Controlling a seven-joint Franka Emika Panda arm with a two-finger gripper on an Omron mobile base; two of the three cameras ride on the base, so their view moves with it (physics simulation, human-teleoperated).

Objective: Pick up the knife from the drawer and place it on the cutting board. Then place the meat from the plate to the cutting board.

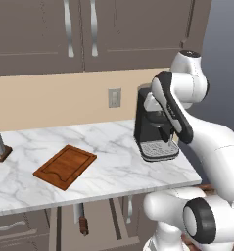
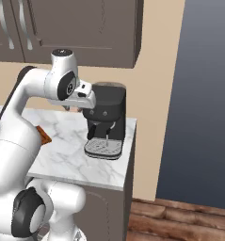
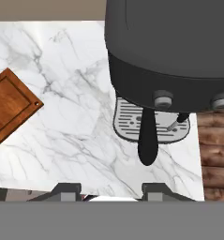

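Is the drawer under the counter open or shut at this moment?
Open. The drawer is pulled out below the counter edge, with the knife lying inside, handle toward the camera.

Even, flat rendered light fills all views; the marble counter reads bright, shadows are faint, no glare or blur.

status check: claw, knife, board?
Claw open, holding nothing, high over the counter by the coffee machine. Knife in the open drawer below. Cutting board bare.
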